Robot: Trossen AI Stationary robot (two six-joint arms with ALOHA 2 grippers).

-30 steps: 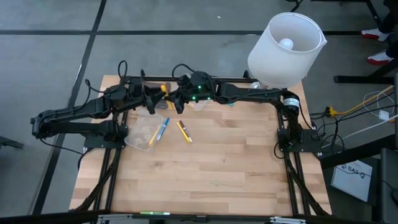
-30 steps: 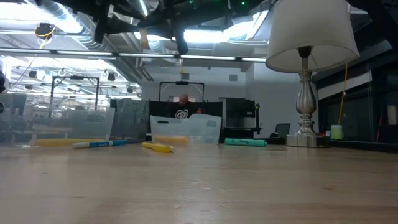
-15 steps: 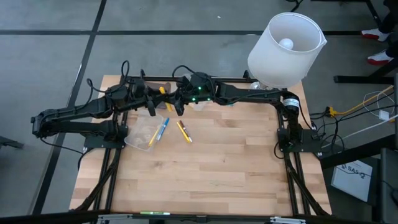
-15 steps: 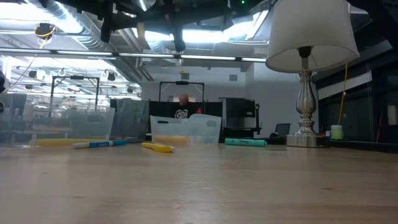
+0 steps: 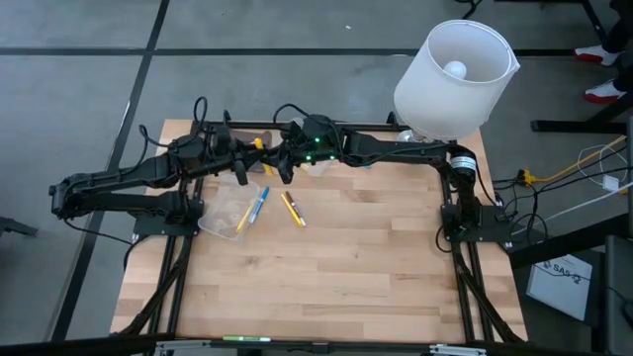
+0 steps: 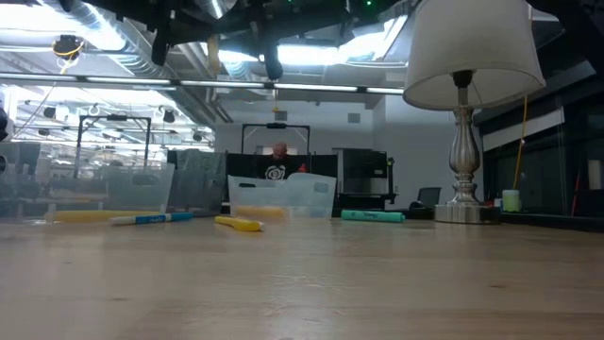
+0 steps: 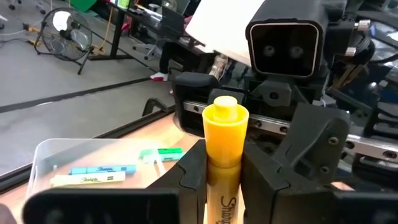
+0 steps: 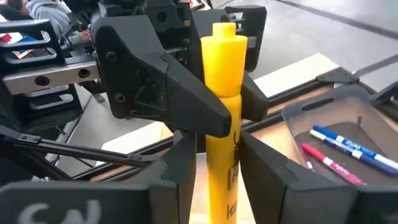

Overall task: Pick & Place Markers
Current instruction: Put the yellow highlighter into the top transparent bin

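Meeting above table's far edge: left gripper (image 7: 222, 180) and right gripper (image 8: 217, 165), left pinching upright yellow marker (image 8: 224, 99), right letting go of it. Blue marker (image 5: 258, 203) and another yellow marker (image 5: 292, 209) lying on table (image 5: 336, 267) below.

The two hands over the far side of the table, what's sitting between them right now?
A yellow marker, standing between the left hand and the right hand, with both sets of fingers around it. Both wrist views show this clearly.
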